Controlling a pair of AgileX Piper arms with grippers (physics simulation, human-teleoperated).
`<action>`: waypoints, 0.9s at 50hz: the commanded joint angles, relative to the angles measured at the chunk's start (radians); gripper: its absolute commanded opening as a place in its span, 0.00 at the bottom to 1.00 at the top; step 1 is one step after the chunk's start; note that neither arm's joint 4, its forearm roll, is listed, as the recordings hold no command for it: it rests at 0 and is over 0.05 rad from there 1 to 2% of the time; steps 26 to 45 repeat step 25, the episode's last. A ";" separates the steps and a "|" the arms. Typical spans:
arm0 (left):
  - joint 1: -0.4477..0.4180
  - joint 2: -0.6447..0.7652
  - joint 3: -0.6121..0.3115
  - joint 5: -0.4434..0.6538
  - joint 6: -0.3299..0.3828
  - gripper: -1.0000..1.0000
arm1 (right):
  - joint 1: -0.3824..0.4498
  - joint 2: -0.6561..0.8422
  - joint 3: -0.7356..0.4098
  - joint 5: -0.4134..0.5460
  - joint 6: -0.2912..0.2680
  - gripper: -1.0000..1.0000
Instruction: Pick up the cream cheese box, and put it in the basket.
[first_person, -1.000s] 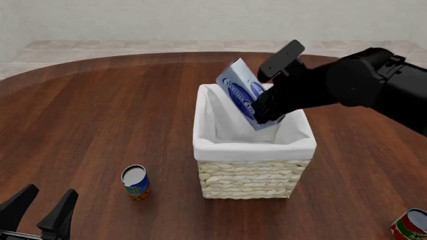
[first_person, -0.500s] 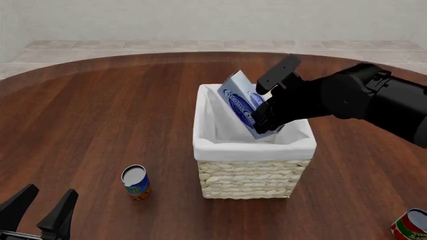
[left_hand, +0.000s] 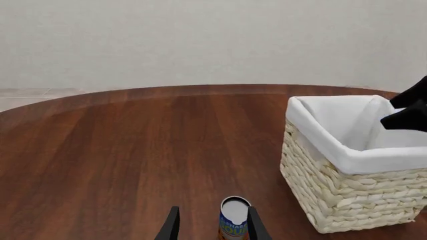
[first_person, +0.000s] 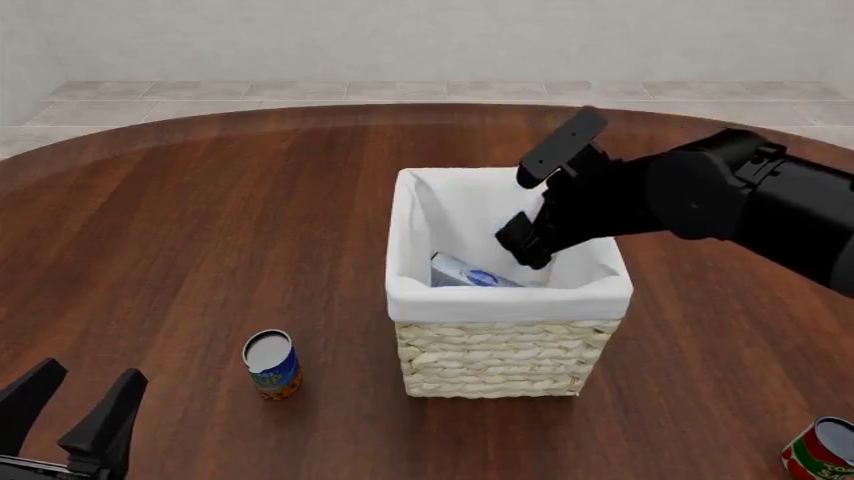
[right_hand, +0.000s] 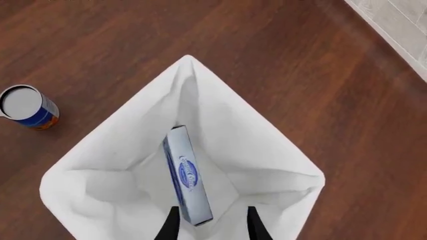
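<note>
The cream cheese box (first_person: 470, 272) lies inside the basket (first_person: 507, 300), on its edge against the white liner. In the right wrist view the box (right_hand: 185, 175) rests on the basket's floor, below and free of the fingers. My right gripper (first_person: 523, 245) hangs over the basket's far right part, open and empty; it also shows in the right wrist view (right_hand: 210, 230). My left gripper (first_person: 74, 420) is open and empty at the near left edge of the table. The basket also shows in the left wrist view (left_hand: 347, 200) and the right wrist view (right_hand: 60, 180).
A small blue-orange can (first_person: 271, 364) stands upright left of the basket, ahead of my left gripper (left_hand: 211, 230); it also shows in the left wrist view (left_hand: 233, 222) and the right wrist view (right_hand: 27, 106). A red can (first_person: 821, 450) stands at the near right corner.
The right gripper opened and the cream cheese box dropped from it into the basket. The right arm stayed over the basket. The left gripper shifted slightly.
</note>
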 joint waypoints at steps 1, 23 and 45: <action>0.000 -0.002 -0.004 0.006 0.001 1.00 | 0.001 -0.004 -0.002 -0.004 -0.009 1.00; 0.000 -0.011 0.016 -0.010 0.004 1.00 | 0.072 -0.293 0.112 -0.044 0.016 1.00; -0.003 -0.009 0.017 -0.013 0.005 1.00 | 0.070 -0.331 0.122 -0.046 0.017 1.00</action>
